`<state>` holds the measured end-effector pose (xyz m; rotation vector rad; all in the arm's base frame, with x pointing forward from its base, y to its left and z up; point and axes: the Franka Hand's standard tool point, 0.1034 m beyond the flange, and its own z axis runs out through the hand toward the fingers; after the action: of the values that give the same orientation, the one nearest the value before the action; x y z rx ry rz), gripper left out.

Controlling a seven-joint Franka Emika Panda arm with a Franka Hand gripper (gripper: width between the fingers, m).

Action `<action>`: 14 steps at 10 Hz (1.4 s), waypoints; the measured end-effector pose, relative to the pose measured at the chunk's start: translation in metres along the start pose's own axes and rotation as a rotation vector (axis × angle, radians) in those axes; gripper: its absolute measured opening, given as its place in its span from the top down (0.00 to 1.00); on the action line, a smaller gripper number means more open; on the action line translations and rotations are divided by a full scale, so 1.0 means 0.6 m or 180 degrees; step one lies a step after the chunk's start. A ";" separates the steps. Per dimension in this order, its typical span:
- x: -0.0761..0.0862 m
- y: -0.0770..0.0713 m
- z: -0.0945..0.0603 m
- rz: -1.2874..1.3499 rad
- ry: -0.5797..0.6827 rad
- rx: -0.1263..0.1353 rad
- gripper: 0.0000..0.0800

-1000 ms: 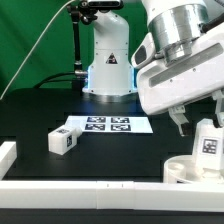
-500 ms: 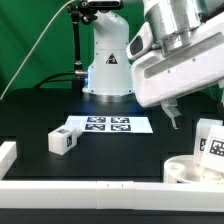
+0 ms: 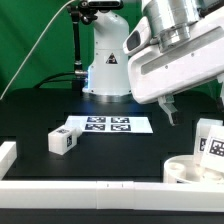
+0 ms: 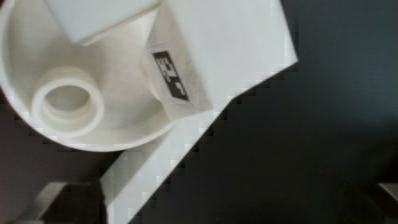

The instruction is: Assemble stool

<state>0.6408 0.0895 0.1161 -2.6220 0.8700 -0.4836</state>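
From where I stand, the arm fills the upper part of the scene and its hand (image 3: 169, 112) hangs in the air at about three o'clock in the exterior view, above the worktop (image 3: 30, 115) and touching nothing. In the wrist view I make out only dim shapes where the fingers should be. They seem spread wide with nothing between them, so I take the hand to be open and empty.

The stool is in pieces. The round seat (image 3: 183, 171) lies at about five o'clock, hard against the long white rail (image 3: 90, 188) along the near edge. Two legs stand at four o'clock, at the seat's far side. The wrist view shows one leg's tag close to an empty round socket (image 4: 70, 100), but I cannot tell whether this leg is properly seated. A third leg (image 3: 63, 141) lies loose at eight o'clock, just beside the marker board (image 3: 108, 125).

I judge the work to be at the leg-fitting stage, early on. The next move probably calls for either pressing or turning a standing leg home, or crossing to the loose leg. For the latter, the hand would come down square over the leg and close on its flat sides.
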 end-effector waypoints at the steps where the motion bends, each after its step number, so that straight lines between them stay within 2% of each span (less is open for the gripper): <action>1: -0.007 -0.014 0.000 -0.0400 -0.0051 -0.0010 0.19; 3: -0.013 -0.029 0.000 -0.0890 -0.0094 -0.0004 0.19; 7: -0.012 -0.025 0.002 -0.1642 -0.0101 -0.0007 0.19; 12: -0.031 -0.063 0.004 -0.3720 -0.0170 -0.0072 0.19; 14: -0.028 -0.058 0.004 -0.3976 -0.0172 -0.0079 0.19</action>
<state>0.6471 0.1269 0.1249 -2.8679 -0.9016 -0.6430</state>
